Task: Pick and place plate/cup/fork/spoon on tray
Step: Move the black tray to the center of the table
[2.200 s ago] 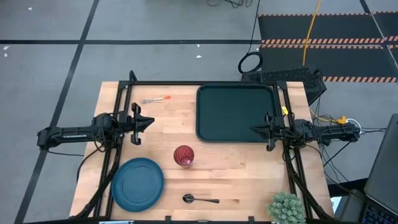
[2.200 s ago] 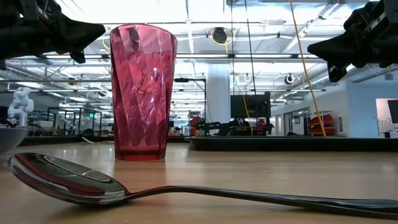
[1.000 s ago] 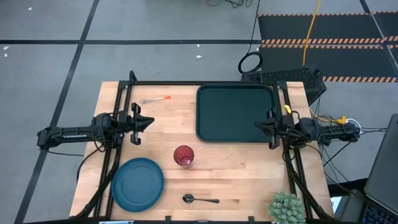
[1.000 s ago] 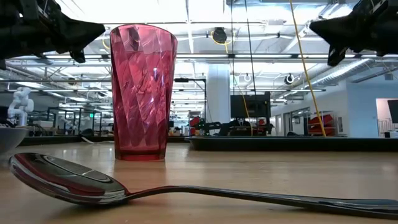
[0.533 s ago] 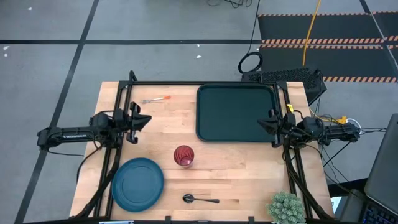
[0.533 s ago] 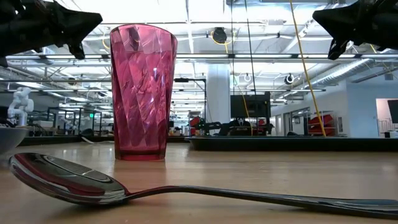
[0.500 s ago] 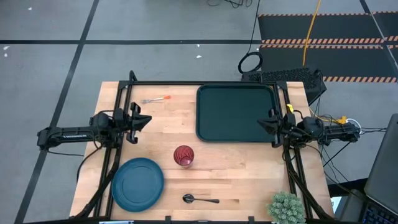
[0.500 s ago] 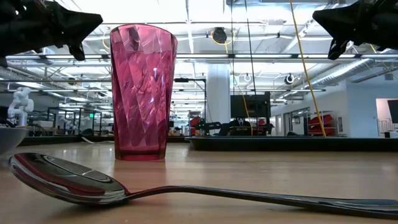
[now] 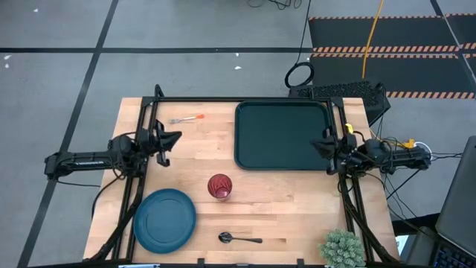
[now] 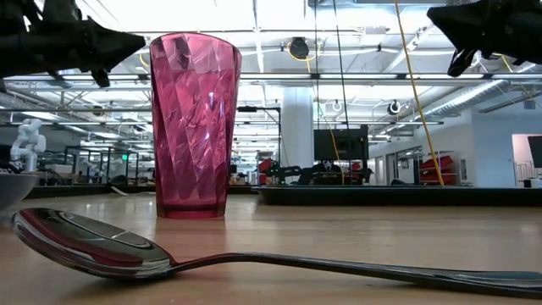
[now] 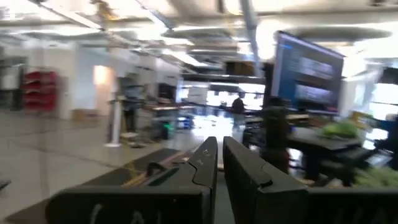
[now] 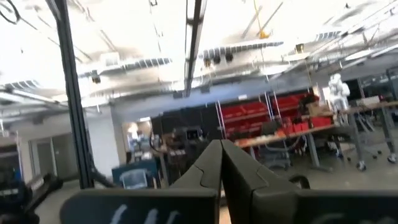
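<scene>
no readable text, no labels, no brands, no numbers

The right gripper [image 9: 325, 144] now sits farther toward the bench's right edge than in the earlier pictures, over the tray's [image 9: 281, 134] right rim instead of its inner area, and shows higher in the low view. The left gripper [image 9: 172, 138] has edged slightly toward the bench's far edge, its tip turned and narrower from above.
</scene>
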{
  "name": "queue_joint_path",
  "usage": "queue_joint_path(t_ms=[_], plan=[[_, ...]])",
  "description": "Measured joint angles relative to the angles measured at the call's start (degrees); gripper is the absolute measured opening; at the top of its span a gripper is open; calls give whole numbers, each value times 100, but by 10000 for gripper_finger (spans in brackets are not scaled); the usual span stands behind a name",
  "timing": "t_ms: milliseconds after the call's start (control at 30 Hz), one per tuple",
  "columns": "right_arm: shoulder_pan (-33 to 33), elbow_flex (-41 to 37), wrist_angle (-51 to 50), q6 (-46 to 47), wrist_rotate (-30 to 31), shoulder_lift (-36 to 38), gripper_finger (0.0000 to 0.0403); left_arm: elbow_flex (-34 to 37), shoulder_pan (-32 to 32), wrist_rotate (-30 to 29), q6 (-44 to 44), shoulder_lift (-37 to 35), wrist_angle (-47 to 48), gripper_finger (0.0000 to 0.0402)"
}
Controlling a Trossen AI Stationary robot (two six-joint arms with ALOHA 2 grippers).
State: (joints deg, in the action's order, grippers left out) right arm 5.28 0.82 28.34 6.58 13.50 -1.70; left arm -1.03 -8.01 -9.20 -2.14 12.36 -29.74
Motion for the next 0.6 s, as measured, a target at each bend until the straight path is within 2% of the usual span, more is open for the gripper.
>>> queue_joint_path(t_ms=[100,200,267,367,467,600], plan=[[0,0,590,-155,-8,-253,1,-294,1,-57,-169,16,327,31],[0,0,1674,-615,-155,-672,7,-691,0,-487,-298,191,473,31],[0,3,2606,-1008,-170,-1072,12,-971,0,-883,-176,355,303,31],[0,170,3794,-1536,-164,-1757,20,-1307,0,-998,397,652,-238,31],[0,590,3859,-1941,-156,-2458,27,-1704,0,-898,873,1103,-533,31],[-36,1620,2982,-2431,13,-3281,31,-2529,0,-701,1046,1773,285,31]])
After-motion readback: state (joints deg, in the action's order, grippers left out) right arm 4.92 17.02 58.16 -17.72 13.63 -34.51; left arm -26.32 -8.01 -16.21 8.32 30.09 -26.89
